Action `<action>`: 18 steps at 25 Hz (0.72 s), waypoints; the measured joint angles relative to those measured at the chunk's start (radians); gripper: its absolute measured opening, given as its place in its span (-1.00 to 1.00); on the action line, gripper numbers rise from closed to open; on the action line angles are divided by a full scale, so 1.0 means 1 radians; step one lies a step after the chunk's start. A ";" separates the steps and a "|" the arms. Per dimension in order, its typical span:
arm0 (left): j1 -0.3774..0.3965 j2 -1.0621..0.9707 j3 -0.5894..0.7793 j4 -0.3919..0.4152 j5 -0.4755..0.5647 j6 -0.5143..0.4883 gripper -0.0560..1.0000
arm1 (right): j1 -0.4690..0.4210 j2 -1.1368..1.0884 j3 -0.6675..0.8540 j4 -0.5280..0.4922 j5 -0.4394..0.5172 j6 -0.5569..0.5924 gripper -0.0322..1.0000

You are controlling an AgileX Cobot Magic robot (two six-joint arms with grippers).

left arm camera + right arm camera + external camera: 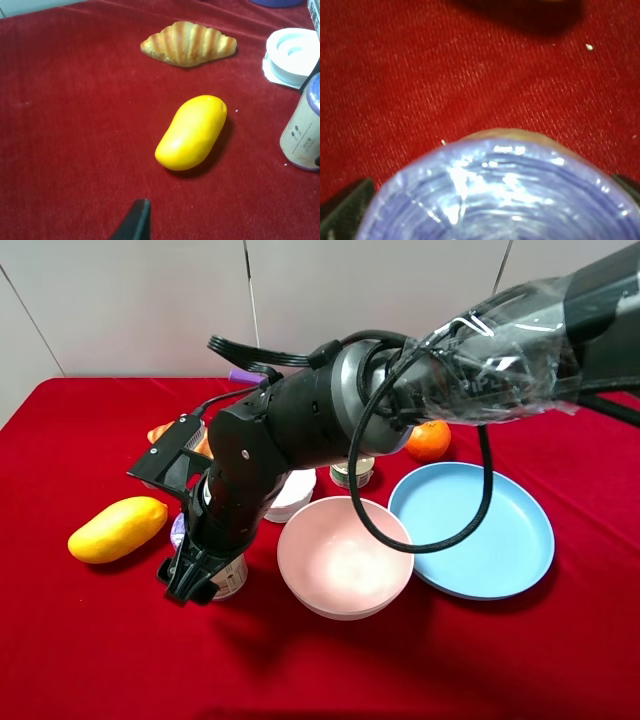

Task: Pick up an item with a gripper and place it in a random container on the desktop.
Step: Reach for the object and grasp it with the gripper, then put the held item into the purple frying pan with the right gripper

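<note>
My right gripper (pixel 192 578) straddles the upright lilac-topped canister with a beige printed label (pixel 304 131), which stands on the red-cloth desktop (pixel 90 640). I cannot tell whether I am clamped on it, nor how my left gripper (pixel 136 222) stands. The lift and the drop into the small purple saucepan (pixel 245 375) are left to do. One lilac-topped canister, one saucepan, one pink bowl (pixel 345 558), one blue plate (pixel 500 540).
</note>
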 joint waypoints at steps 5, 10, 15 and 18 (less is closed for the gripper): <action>0.000 0.000 0.000 0.000 0.000 0.000 0.96 | 0.000 -0.004 0.000 0.000 0.000 0.000 -0.02; 0.000 0.000 0.000 0.000 0.000 0.000 0.96 | 0.000 -0.004 0.000 0.000 0.000 0.000 -0.02; 0.000 0.000 0.000 0.000 0.000 0.000 0.96 | 0.000 -0.004 0.000 0.000 0.000 0.000 -0.02; 0.000 0.000 0.000 0.000 0.000 0.000 0.96 | 0.000 -0.004 0.000 0.000 0.000 0.000 -0.02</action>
